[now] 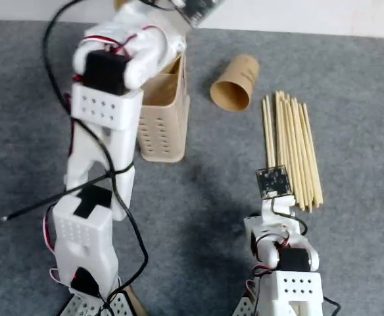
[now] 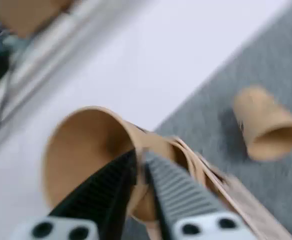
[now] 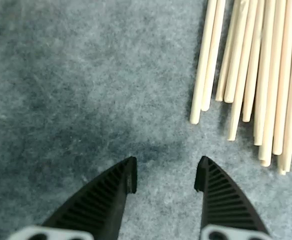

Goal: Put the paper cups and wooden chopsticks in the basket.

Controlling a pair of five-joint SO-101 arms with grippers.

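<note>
Brown paper cup (image 2: pixel 81 145), we saw, was clamped in the left hand (image 2: pixel 140 162) near the basket (image 1: pixel 162 128), upper left of the high view; the right hand (image 3: pixel 165 175) stood apart beside the chopsticks (image 3: pixel 266 75).

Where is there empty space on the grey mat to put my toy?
The widest bare patch of grey mat lies between the basket and the chopsticks, nearer the arms than the lying cup. Another strip runs right of the chopsticks. It is crowded at the basket, where the left gripper holds a cup.

2 paper cups (image 2: pixel 268 125) (image 2: pixel 81 150), 1 basket (image 1: pixel 162 125), 2 arms (image 1: pixel 103 151) (image 1: pixel 284 276), and a chopstick bundle (image 1: pixel 294 148) too packed to count.
</note>
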